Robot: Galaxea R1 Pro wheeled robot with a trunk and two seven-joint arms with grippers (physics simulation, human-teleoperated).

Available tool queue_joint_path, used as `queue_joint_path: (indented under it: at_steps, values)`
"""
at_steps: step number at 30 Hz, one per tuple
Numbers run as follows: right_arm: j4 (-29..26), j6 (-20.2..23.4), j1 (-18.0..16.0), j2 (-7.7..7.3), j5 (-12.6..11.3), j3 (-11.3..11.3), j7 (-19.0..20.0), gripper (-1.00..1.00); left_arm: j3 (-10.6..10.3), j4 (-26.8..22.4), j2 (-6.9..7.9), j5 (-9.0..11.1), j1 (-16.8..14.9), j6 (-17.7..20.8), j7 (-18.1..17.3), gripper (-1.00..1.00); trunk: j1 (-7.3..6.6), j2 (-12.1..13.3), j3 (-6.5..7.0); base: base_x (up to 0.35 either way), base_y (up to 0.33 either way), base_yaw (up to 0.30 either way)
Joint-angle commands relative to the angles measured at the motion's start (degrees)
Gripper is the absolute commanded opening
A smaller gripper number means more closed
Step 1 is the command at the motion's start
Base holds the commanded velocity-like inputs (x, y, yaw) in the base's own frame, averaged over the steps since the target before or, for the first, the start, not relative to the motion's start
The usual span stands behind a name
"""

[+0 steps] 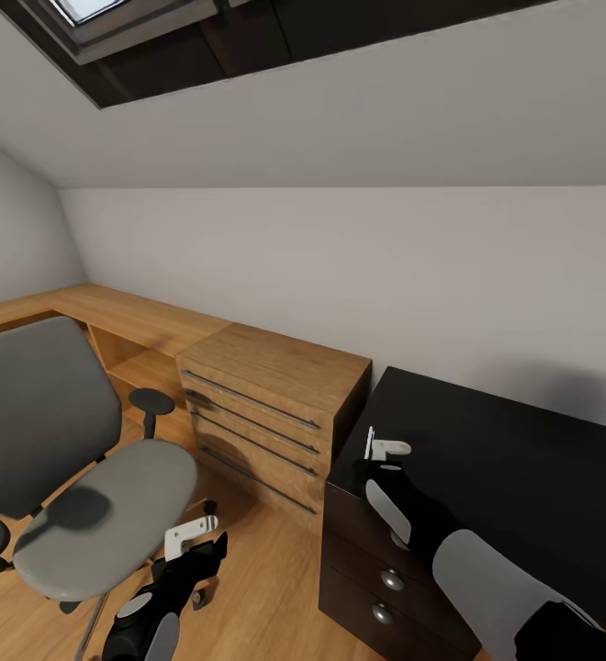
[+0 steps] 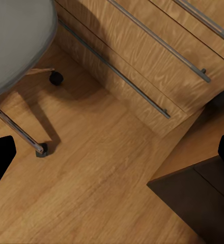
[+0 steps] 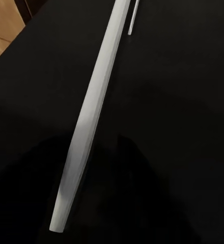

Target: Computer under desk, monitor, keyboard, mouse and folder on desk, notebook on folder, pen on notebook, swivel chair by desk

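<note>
The room is an attic with a sloped pale ceiling and a dark-framed skylight (image 1: 110, 28) cut off at the top edge. The floor (image 1: 275, 588) is of wood planks. Much is hard to read here. The black cabinet (image 1: 523, 459) on the right runs out of the picture, so its far right end is not seen. Its top is so dark in the right wrist view that shadows and surface melt together.

The right gripper (image 1: 387, 452) hangs just over the near left corner of this black top. A thin white pen (image 1: 369, 442) stands almost upright beside its pale fingers. In the right wrist view the pen (image 3: 91, 112) shows as a long white bar across the black. I cannot tell if the jaws press on it or only stand next to it.

The left gripper (image 1: 191, 537) is low over the floor, just right of the swivel chair (image 1: 110, 505). In the left wrist view its dark fingertips (image 2: 0, 157) stand at opposite edges, spread wide, with nothing between them.

The chair is at the near left, its back cut by the frame. Between the chair and the black cabinet stands a light-wood chest (image 1: 266, 413). All its drawers are closed, so what is inside is hidden. The same holds for the dark drawers (image 1: 386, 578) with round knobs.
</note>
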Motion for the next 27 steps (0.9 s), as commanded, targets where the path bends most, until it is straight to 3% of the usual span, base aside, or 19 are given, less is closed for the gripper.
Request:
queue_joint_path:
  at_steps: [1,27]
  values:
    - [-0.01,0.71,-0.01,-0.06,-0.90,0.29,-0.50,-1.00,-0.07,-0.09,0.01,0.60,-0.04,0.17,0.54,1.00,0.00,-0.03,-0.08,0.000,0.000,0.000]
    - [-0.05,0.82,-0.01,-0.06,-1.01,0.22,-0.50,-1.00,-0.07,-0.09,0.01,0.60,-0.04,0.17,0.54,1.00,0.00,-0.03,-0.08,0.000,0.000,0.000]
